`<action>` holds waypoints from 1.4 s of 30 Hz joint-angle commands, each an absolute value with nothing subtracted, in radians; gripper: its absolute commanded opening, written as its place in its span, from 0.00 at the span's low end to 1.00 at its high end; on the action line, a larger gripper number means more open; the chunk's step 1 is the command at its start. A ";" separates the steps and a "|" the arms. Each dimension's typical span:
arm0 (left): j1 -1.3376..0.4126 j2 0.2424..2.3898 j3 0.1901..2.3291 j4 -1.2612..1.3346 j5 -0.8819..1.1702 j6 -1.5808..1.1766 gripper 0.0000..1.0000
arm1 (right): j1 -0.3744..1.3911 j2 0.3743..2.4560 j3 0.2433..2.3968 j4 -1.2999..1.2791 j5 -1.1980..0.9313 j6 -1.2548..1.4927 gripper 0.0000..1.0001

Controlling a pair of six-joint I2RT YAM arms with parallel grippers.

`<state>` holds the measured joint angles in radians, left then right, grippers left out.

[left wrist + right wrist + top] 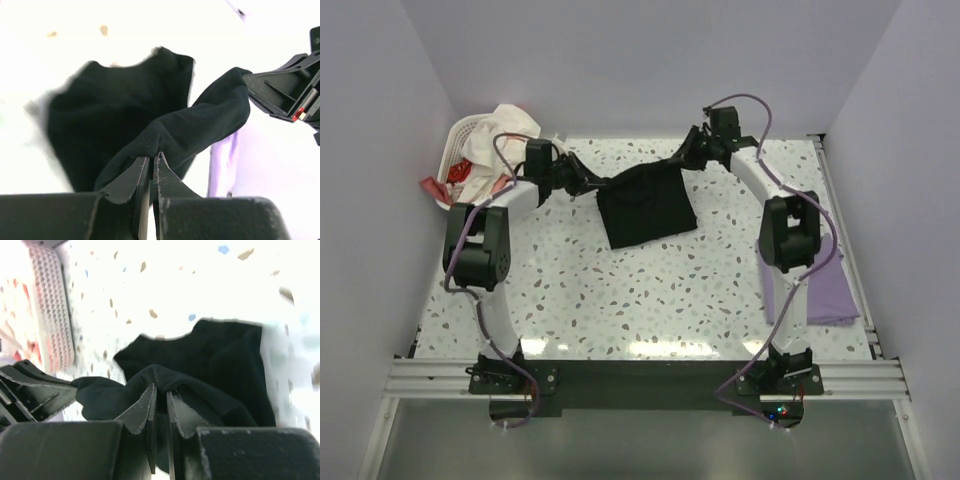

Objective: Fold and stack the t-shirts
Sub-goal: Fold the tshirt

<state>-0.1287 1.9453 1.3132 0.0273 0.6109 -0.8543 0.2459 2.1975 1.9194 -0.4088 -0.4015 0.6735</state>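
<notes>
1. The left tool (pixel 152 157) has its fingers almost pressed together, pinching one end of the black tee (pixel 645 210).
2. The right tool (pixel 160 390) is equally narrow, pinching the opposite end.
3. The tee's top edge is stretched between them, and the rest drapes onto the far middle of the surface (pixel 620 300).
4. The lavender tee (pixel 832 290) lies folded at the surface's right edge.

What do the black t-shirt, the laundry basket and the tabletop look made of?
The black t-shirt: soft matte knit cloth, likely cotton; it sags and folds without shine. The laundry basket: white moulded plastic, judging by its regular perforated wall. The tabletop: hard, smooth, speckled terrazzo look, glare near the front; stone or printed laminate, cannot tell.
</notes>
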 commanded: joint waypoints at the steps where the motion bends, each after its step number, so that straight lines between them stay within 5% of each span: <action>1: -0.086 2.092 1.425 0.140 0.666 -0.876 0.00 | 0.250 2.374 2.148 -0.387 -0.474 0.718 0.00; 7: -0.071 2.261 1.535 0.117 0.617 -0.868 0.00 | 0.250 2.635 2.355 -0.353 -0.476 0.771 0.00; 12: -0.069 2.315 1.536 0.087 0.571 -0.871 0.00 | 0.249 2.654 2.277 -0.293 -0.474 0.801 0.00; 23: -0.090 2.113 1.009 0.286 0.506 -0.974 0.00 | 0.247 2.337 1.645 -0.155 -0.457 0.793 0.00; 34: -0.178 1.628 0.412 0.408 0.440 -0.974 0.00 | 0.252 1.881 0.943 -0.005 -0.451 0.749 0.00; 42: -0.178 1.341 0.321 0.264 0.436 -0.948 0.00 | 0.252 1.686 0.785 -0.021 -0.471 0.703 0.00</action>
<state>-0.1909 1.4082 0.3267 0.3580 0.5049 -1.0012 0.2695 1.7378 0.8028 0.0082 -0.5388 0.7624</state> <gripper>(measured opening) 0.084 0.108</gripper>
